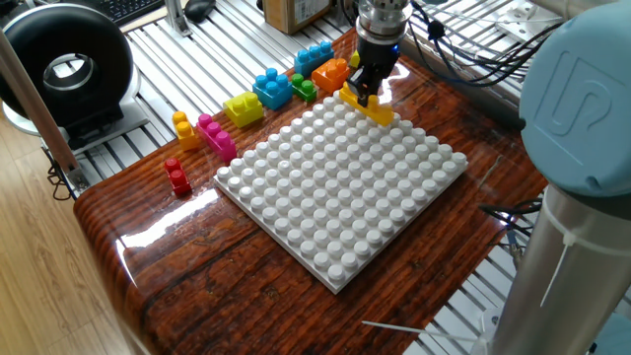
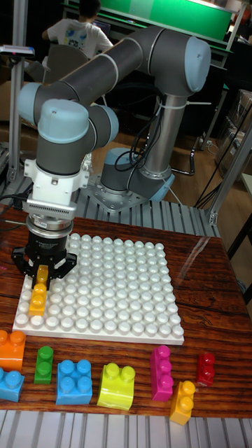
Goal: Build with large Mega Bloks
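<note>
Wooden table (image 1: 227, 266), pincer (image 2: 42, 269) gripping yellow brick (image 2: 38, 292)

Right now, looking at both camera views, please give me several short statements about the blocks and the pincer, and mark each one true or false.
1. The pincer holds a long yellow block. True.
2. That block sits at a corner of the white studded plate. True.
3. The red block is on the plate. False: it stands on the wooden table.
4. The green block is stacked on the pink block. False: they stand apart.
</note>
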`<action>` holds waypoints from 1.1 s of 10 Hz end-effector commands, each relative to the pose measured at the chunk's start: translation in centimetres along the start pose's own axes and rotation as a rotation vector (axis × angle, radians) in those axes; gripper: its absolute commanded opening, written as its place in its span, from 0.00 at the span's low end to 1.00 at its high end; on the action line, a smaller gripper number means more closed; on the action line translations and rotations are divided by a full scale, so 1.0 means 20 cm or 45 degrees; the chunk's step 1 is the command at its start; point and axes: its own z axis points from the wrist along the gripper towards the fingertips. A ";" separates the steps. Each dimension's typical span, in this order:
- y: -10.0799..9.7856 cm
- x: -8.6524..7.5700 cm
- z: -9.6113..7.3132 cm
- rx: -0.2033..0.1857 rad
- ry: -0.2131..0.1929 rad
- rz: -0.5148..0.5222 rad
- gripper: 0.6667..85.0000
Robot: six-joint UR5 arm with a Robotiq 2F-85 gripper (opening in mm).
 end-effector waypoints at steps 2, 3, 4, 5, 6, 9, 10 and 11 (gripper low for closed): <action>0.02 0.01 -0.02 -0.005 0.005 0.025 0.00; 0.02 0.02 -0.01 -0.003 0.005 0.023 0.00; 0.02 0.01 0.00 -0.004 -0.003 0.023 0.00; 0.02 0.01 0.01 -0.011 -0.011 0.021 0.00; 0.01 0.01 0.01 -0.011 -0.015 0.019 0.00; 0.00 0.00 0.05 -0.023 -0.037 0.020 0.00; 0.00 0.00 0.06 -0.019 -0.039 0.023 0.00; 0.00 0.00 0.07 -0.017 -0.045 0.023 0.00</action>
